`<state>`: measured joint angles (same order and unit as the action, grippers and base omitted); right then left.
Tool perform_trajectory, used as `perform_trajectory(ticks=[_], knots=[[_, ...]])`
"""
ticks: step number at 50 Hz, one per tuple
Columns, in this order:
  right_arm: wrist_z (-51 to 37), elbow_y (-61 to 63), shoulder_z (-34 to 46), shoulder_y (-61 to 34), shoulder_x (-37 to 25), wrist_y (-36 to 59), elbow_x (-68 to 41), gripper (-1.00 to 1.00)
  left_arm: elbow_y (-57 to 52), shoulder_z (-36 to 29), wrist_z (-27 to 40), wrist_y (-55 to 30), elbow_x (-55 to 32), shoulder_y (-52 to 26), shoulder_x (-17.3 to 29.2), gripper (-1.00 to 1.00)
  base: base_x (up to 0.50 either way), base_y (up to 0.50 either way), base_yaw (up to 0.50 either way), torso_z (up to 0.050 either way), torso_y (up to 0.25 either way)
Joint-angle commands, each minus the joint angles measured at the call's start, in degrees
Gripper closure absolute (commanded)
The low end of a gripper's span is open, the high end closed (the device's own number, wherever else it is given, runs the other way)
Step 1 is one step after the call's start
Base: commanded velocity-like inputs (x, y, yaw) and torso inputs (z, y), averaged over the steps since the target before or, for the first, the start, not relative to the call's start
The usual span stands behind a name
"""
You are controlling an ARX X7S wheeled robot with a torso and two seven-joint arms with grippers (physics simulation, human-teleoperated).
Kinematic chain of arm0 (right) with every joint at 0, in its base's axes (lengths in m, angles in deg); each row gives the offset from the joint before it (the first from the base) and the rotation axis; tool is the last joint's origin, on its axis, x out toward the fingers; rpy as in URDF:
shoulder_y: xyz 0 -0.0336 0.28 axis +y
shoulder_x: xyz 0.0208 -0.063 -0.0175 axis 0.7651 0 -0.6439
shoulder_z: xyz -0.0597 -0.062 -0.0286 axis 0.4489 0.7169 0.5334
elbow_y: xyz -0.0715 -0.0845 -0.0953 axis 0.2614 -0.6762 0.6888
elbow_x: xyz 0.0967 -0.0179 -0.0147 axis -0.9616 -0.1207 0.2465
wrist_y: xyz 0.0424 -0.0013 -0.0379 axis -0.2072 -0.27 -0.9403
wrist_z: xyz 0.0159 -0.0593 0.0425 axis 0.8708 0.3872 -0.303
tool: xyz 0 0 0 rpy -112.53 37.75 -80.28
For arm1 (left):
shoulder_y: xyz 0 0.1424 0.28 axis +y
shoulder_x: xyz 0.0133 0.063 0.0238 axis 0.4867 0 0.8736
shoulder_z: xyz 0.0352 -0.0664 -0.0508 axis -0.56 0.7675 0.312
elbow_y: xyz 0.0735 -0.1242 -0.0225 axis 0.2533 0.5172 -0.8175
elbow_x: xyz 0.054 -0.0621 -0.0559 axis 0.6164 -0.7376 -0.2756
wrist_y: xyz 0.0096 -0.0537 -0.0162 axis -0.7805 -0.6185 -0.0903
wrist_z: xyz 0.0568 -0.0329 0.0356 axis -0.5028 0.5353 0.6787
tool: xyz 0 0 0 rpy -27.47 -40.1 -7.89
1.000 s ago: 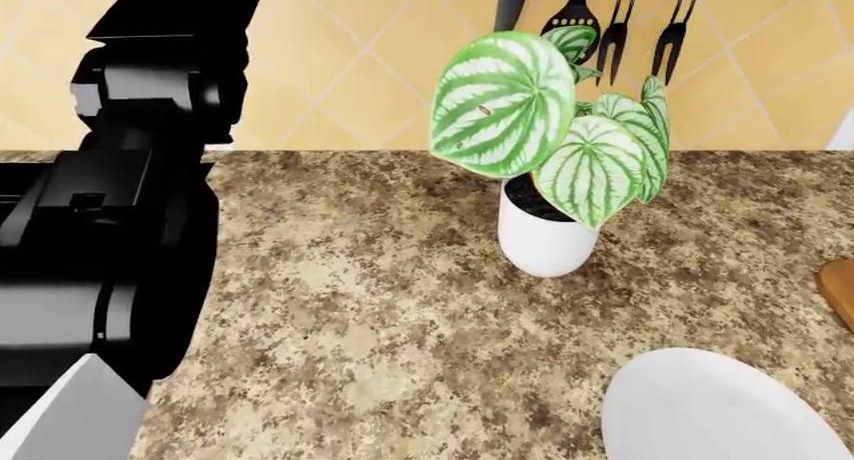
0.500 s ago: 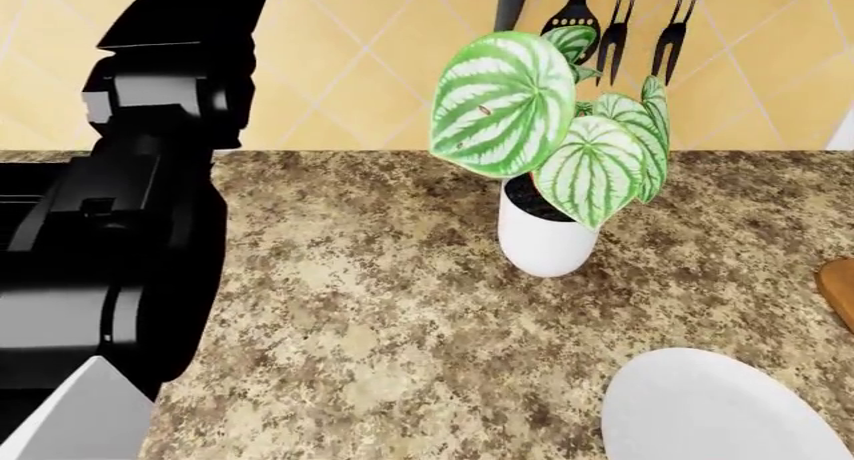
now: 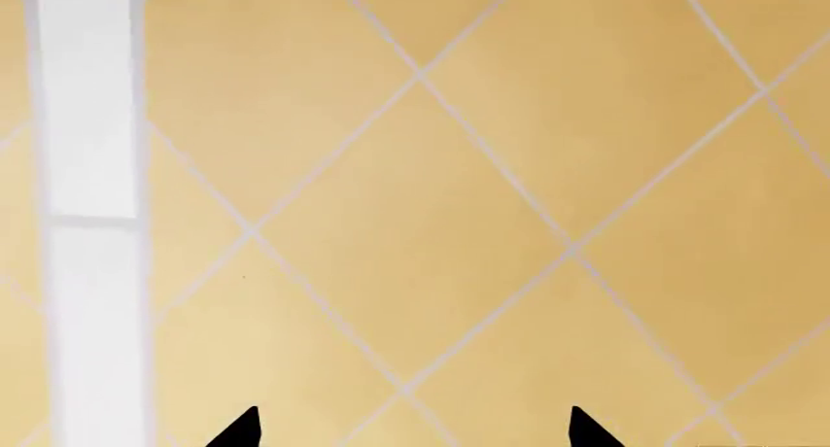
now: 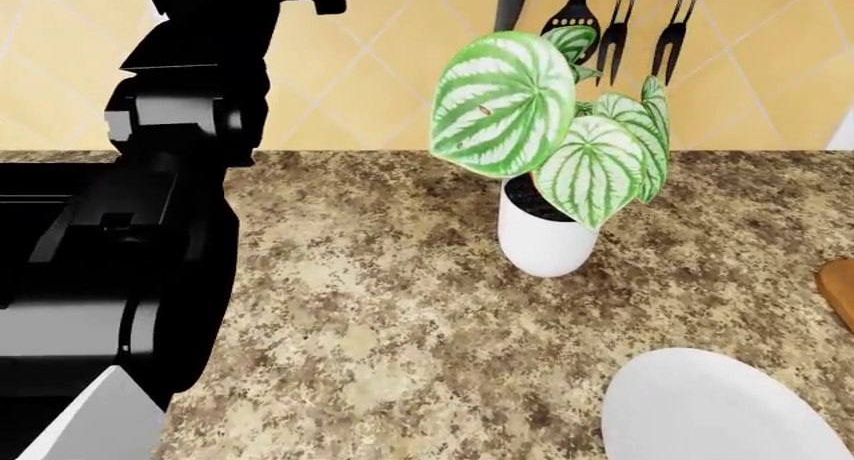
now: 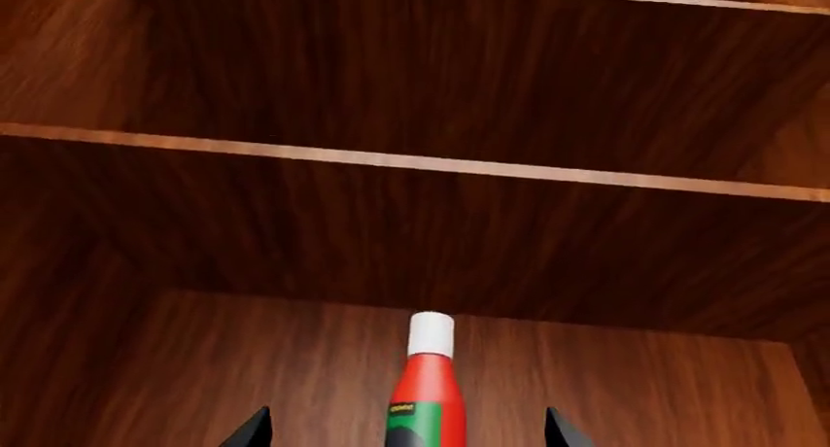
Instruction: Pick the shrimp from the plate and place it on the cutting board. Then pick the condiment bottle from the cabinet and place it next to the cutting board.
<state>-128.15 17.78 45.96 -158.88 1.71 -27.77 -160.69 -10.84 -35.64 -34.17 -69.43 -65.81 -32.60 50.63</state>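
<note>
The right gripper (image 5: 404,437) shows only two black fingertips, spread wide with nothing clamped between them. Dead ahead, centred between those tips, stands the red squeeze condiment bottle with a white cap and green-and-yellow label (image 5: 429,394). It stands upright on the floor of the dark brown wooden cabinet (image 5: 389,223), its long axis vertical, beneath a shelf edge. The right arm is plainly the nearer one; the coming move looks like a straight advance until the tips flank the bottle's body.

The left gripper (image 3: 412,435) is released too, facing only yellow diagonal wall tile (image 3: 441,223). On the speckled granite table (image 4: 387,310), the round white plate (image 4: 707,405) lies near right, the light-brown wooden cutting board (image 4: 841,288) barely showing beyond it. No shrimp is visible.
</note>
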Motion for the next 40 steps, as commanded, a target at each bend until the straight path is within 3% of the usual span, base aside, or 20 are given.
perform_trajectory(ticks=[1,18,27,40], knots=[[3.2,-5.4,1.1,-4.8,2.6,2.5,3.9,-1.0,0.0,1.0,2.2,2.9,-1.1,2.8,-0.3,-1.0,0.0,0.0,0.0,0.0,0.0],[14.6,-18.9,3.0,-4.2,6.3,1.8,14.2,-1.0,0.0,4.6,0.2,9.5,-2.8,11.5,-0.4,-1.0,0.0,0.0,0.0,0.0,0.0],[19.2,-24.2,4.0,-2.8,7.6,0.6,17.6,-1.0,0.0,8.7,-3.6,11.7,-4.0,12.2,-0.4,-1.0,0.0,0.0,0.0,0.0,0.0],[26.2,-36.3,7.6,-5.1,11.8,1.5,22.4,-1.0,0.0,8.6,-3.5,11.2,-3.5,12.4,-0.4,-1.0,0.0,0.0,0.0,0.0,0.0]])
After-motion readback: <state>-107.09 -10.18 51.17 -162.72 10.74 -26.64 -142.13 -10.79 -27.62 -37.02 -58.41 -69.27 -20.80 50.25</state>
